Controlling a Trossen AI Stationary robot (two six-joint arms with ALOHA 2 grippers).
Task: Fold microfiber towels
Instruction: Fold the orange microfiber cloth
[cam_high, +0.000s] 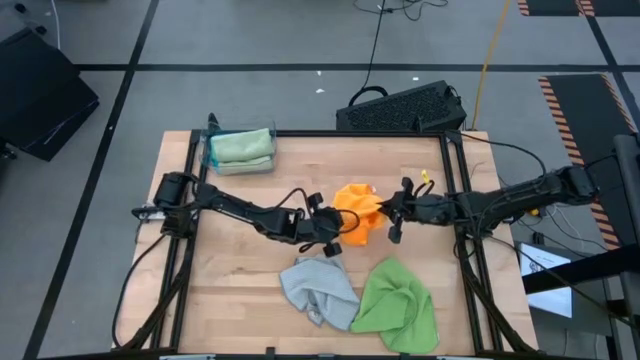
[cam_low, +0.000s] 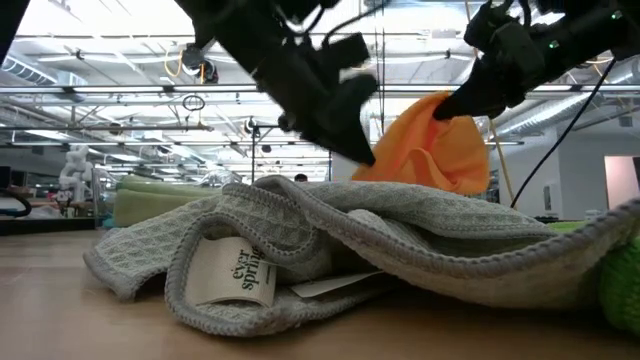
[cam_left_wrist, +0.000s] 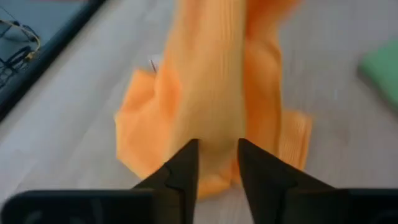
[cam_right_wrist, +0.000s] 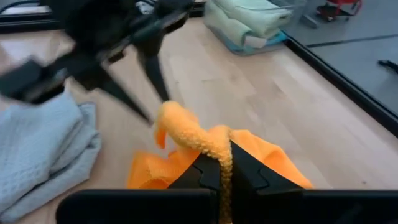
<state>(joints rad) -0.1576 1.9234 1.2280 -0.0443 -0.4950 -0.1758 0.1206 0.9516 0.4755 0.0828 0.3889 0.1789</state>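
High view: right tool (cam_high: 392, 212) clamps orange towel (cam_high: 354, 200); left tool (cam_high: 333, 240) parted beside grey towel (cam_high: 318, 287).

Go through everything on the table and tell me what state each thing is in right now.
orange towel: lifted, hanging bunched.
right claw: shut on the orange towel's top.
left claw: fingers apart, at the towel's lower edge.
grey towel: crumpled, flat on table.
bright green towel: crumpled.
sage towels: folded, in tray.

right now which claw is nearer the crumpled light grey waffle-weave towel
Left. The left claw hangs just above the light grey waffle-weave towel, its fingers astride the orange microfiber towel. The right claw is farther off, pinching that orange towel's top.
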